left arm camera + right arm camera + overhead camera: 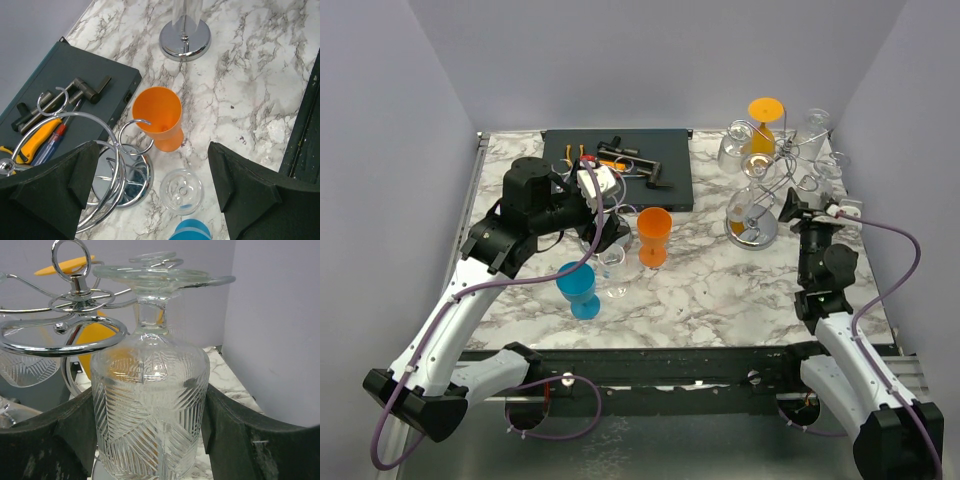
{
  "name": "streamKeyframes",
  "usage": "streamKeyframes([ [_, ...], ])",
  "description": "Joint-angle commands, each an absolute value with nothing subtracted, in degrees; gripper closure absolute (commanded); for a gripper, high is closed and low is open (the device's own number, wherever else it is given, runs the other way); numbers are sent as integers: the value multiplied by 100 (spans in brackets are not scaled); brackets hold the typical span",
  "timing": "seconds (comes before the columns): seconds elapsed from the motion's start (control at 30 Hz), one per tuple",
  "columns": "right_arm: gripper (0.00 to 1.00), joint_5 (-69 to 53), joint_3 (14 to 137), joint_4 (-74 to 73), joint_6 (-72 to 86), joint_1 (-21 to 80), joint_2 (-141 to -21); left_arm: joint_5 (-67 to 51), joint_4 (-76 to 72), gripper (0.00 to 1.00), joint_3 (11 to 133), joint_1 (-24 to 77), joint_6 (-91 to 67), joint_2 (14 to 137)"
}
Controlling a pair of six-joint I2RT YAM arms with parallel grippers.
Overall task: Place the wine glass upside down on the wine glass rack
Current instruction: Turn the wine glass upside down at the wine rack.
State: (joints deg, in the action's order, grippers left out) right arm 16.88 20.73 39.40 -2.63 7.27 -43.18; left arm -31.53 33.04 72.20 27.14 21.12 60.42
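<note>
While inverted on rack, wine glass gripped by right jaws; left jaws agape.

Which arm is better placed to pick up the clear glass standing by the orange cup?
Left. The left gripper hovers open right above the clear glass; the right gripper is across the table, closed on the hanging glass at the rack.

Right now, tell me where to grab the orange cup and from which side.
Grip the orange cup around its bowl, under the rim: it stands upright, mouth up, narrowing downward. Come in from the robot's right; a rack base and a clear glass crowd its left.
</note>
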Motion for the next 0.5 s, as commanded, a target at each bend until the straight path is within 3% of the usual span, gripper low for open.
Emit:
streamKeyframes([
  [0.0, 99, 1252, 2209, 4564, -193, 503, -4421, -3332, 3171, 1, 7154, 2725, 2197, 5967],
  [0.47, 100, 243, 2575, 4629, -194, 312, -5206, -3302, 3124, 1, 7084, 2725, 2294, 5975],
])
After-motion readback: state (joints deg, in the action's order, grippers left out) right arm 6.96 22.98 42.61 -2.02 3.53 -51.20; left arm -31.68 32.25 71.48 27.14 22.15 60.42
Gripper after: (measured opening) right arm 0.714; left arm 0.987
